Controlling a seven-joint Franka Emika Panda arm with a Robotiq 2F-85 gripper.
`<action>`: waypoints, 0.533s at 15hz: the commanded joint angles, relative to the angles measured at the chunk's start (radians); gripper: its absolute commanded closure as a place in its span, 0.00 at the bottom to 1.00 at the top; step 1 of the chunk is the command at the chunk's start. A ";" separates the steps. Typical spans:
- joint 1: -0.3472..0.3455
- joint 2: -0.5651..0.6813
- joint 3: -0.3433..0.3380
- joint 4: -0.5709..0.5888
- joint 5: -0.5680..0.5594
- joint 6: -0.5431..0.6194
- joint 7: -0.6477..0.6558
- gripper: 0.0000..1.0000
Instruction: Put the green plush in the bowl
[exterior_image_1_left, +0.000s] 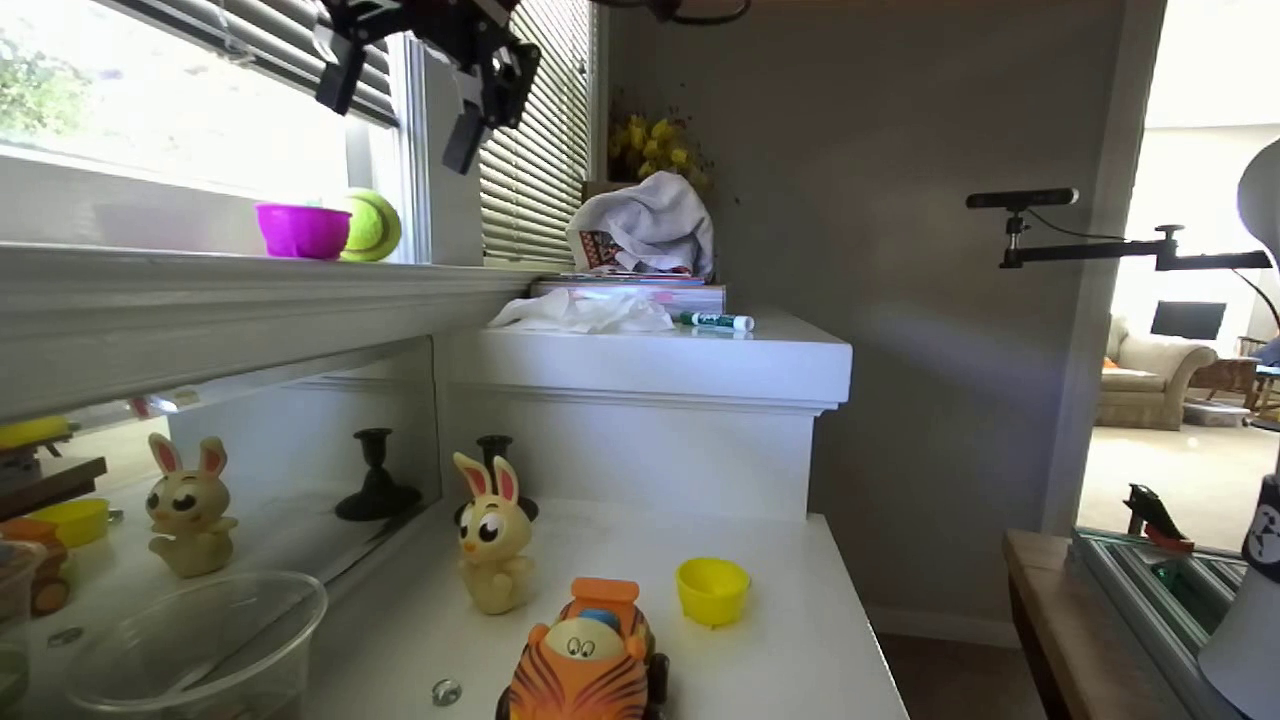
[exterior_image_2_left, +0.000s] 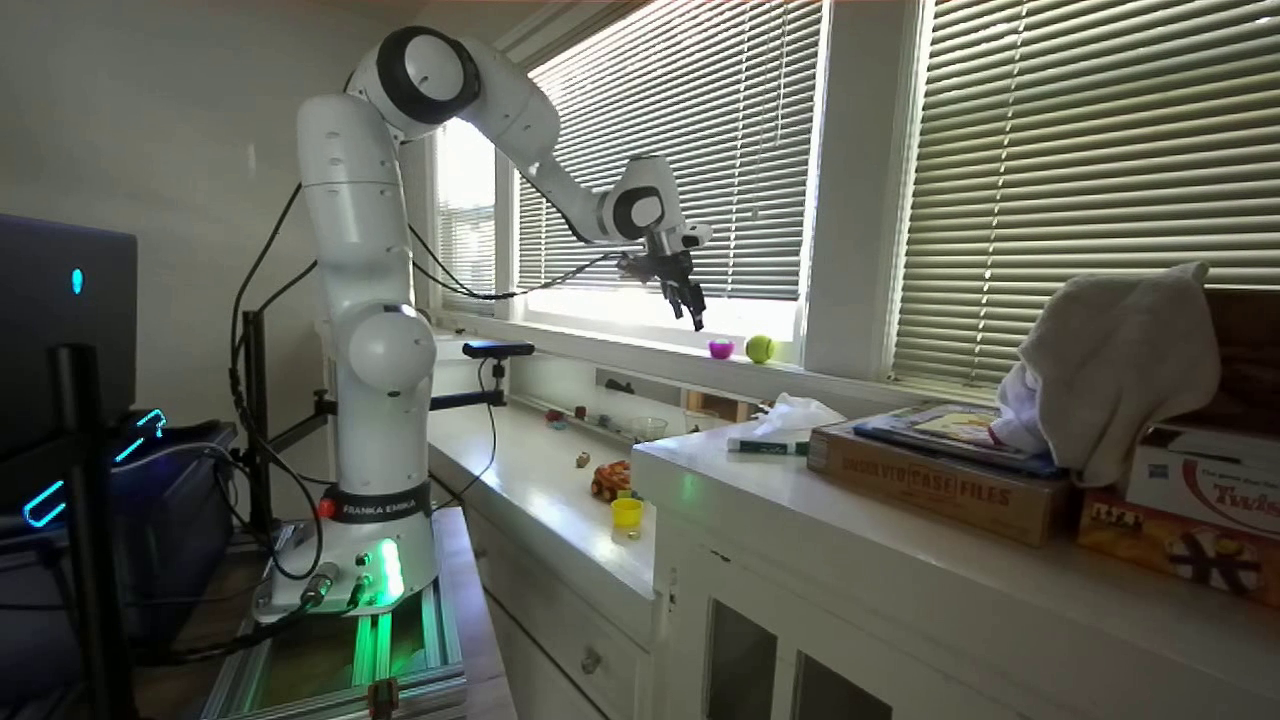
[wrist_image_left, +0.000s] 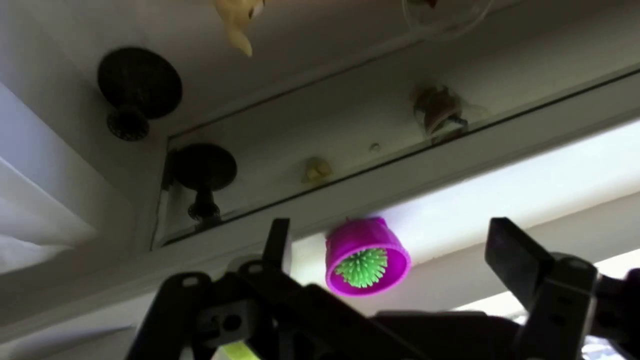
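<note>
White counter (exterior_image_1_left: 780, 660), windowsill (wrist_image_left: 475, 212) running above its mirrored edge; arm (exterior_image_2_left: 375, 420) extends out to the sill, gripper (exterior_image_1_left: 402, 122) hanging over it with fingers (wrist_image_left: 515, 262) wide apart. On the counter, tiger car (exterior_image_1_left: 580, 668) between mirrored and drawer-side edges, rabbit (exterior_image_1_left: 493, 550) near the corner where mirrored edge meets raised cabinet (exterior_image_1_left: 660, 450), yellow cup (exterior_image_1_left: 712, 592) nearer the drawer-side edge. Up on the sill, tennis ball (exterior_image_1_left: 375, 227) just beside the magenta bowl (wrist_image_left: 361, 234), green plush (wrist_image_left: 364, 268) inside that bowl.

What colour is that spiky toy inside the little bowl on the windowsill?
The spiky toy is bright green and shows best in the wrist view.
</note>
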 joint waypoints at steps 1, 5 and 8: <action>-0.009 -0.082 0.009 0.004 0.047 -0.257 0.080 0.00; -0.013 -0.113 -0.007 0.034 0.138 -0.517 0.093 0.00; -0.022 -0.104 0.003 0.026 0.113 -0.524 0.083 0.00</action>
